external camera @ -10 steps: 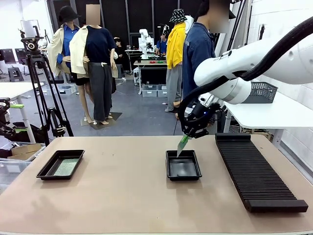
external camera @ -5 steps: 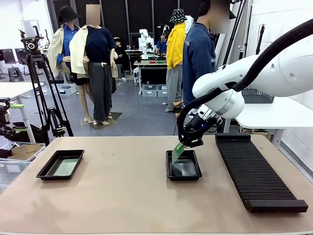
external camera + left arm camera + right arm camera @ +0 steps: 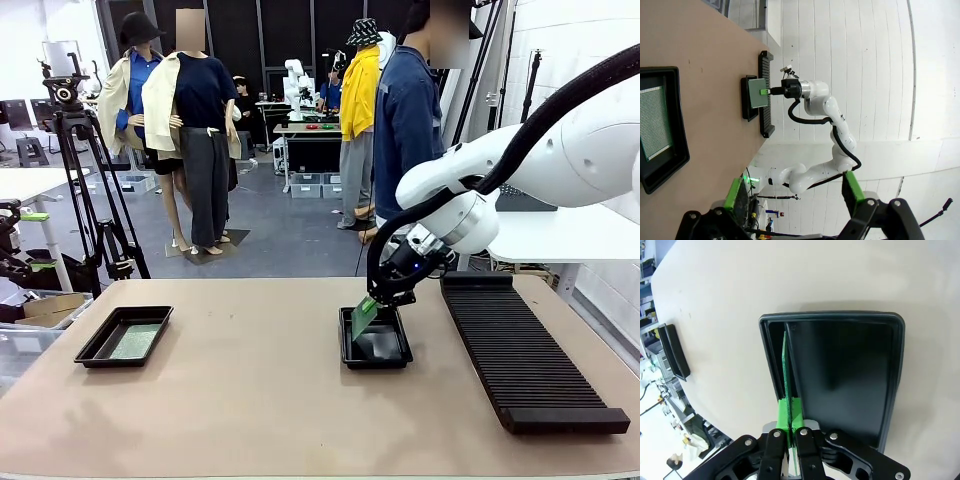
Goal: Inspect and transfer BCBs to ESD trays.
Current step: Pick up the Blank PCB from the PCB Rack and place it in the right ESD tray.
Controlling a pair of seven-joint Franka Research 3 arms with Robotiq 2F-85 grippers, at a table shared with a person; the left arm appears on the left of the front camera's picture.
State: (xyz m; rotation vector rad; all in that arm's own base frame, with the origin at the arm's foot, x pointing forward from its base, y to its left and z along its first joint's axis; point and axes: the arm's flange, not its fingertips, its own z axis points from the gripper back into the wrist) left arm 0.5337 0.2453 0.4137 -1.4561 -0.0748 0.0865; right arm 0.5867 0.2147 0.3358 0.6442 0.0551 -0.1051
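Table: you look across a tan tabletop (image 3: pixel 250 400), with a ribbed black rack (image 3: pixel 520 350) on its right side.
Right claw (image 3: pixel 385 298): clamped on a green board (image 3: pixel 362 315), which is tilted with its lower edge in the middle tray (image 3: pixel 375 360) (by the tray's left wall).
Left tray (image 3: pixel 95 352): a second board (image 3: pixel 135 340) lies flat inside.
Left claw (image 3: pixel 792 190): fingers spread wide, nothing between them.
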